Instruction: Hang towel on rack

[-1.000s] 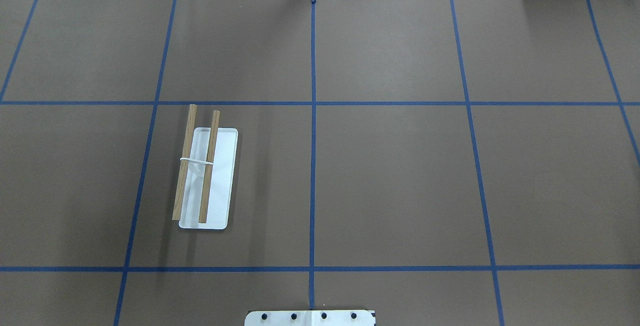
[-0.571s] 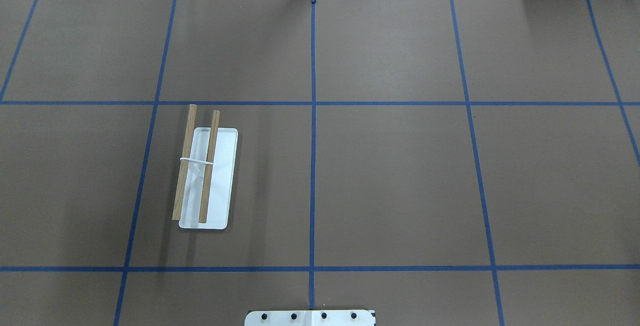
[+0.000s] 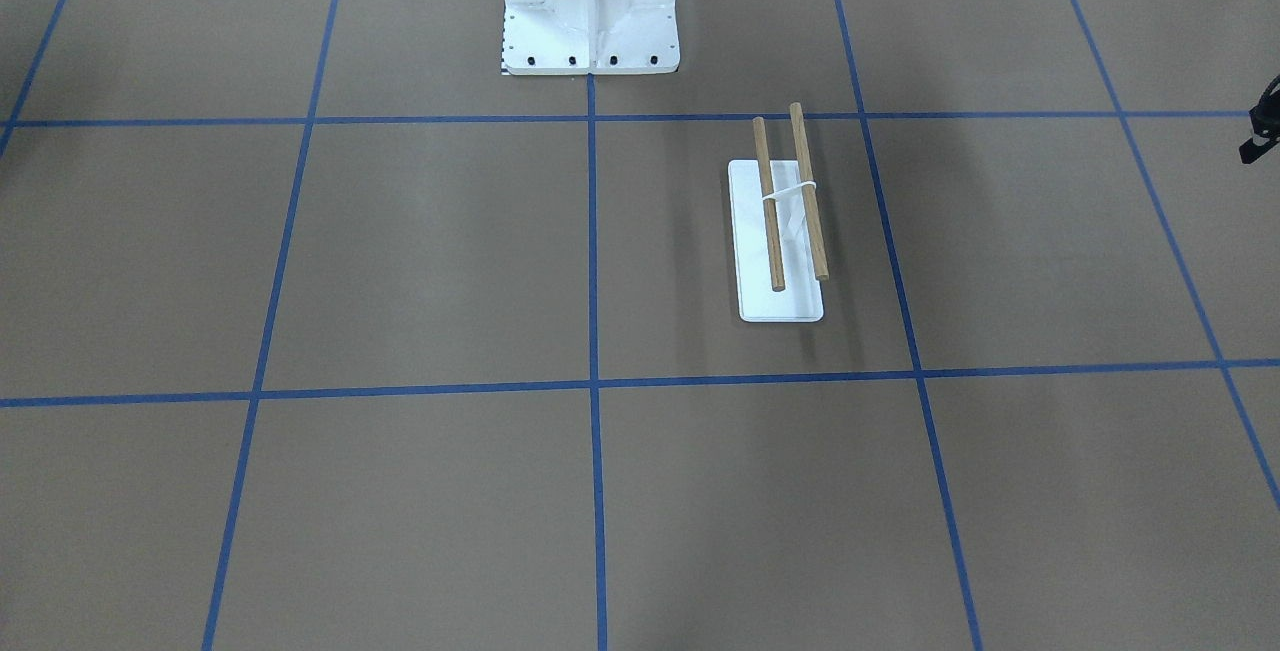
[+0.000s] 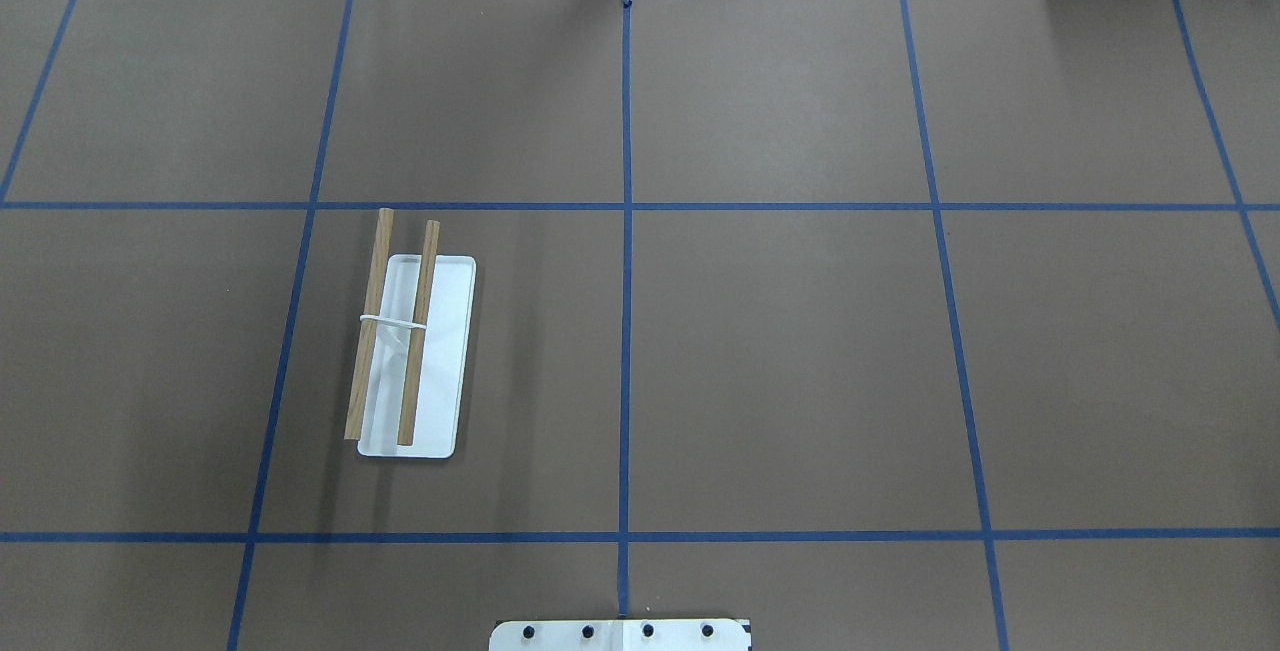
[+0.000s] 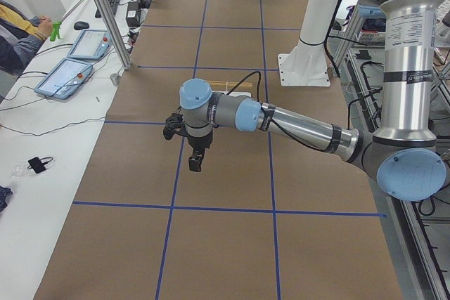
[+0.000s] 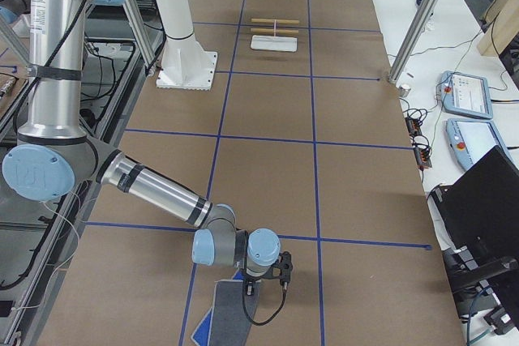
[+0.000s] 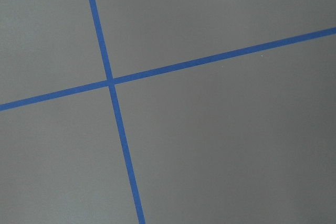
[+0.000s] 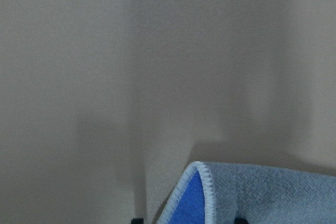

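Note:
The rack (image 4: 410, 351) stands left of the table's middle, a white base with two wooden dowels; it also shows in the front view (image 3: 785, 221) and far off in the right view (image 6: 276, 32). The towel (image 6: 227, 313), dark grey with a blue reverse, is at the table's right end under my right gripper (image 6: 250, 288). In the right wrist view its light-edged corner (image 8: 252, 192) rises between the fingertips, curled to show blue, and the gripper is still closing on it. My left gripper (image 5: 195, 163) hangs over bare table at the left end; I cannot tell if it is open or shut.
The large white bolted pedestal (image 3: 590, 11) stands at the robot's side of the table, middle (image 4: 620, 634). Blue tape lines grid the brown table cover. Control tablets (image 5: 67, 75) and a seated operator are beyond the table's far edge.

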